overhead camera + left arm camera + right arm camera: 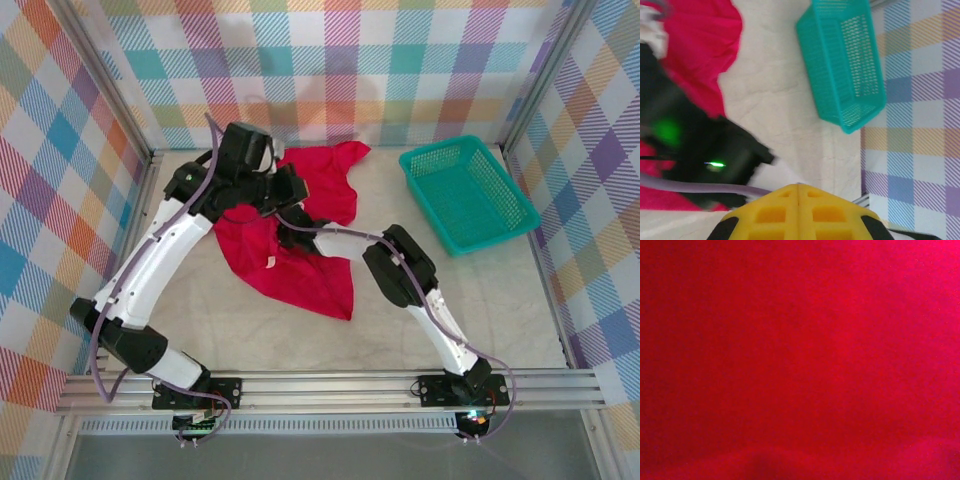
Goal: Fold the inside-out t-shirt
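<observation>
The inside-out t-shirt [300, 270] lies crumpled on the table's middle, bright red, with a small white label [270, 262] near its left edge. One part of it spreads toward the back [335, 175]. My left gripper [799, 189] hangs above the shirt's rear part [297, 188], its yellow fingers [775, 215] pressed together with nothing between them. My right gripper [291, 238] reaches in from the right and is sunk in the cloth. In the right wrist view red fabric [800, 360] covers the lens, so its fingers are hidden.
A teal mesh basket [466, 192] stands at the back right, also seen in the left wrist view [842, 60]. Checked walls and metal rails enclose the table. The right arm's black wrist with a green light [715, 164] sits close under my left gripper.
</observation>
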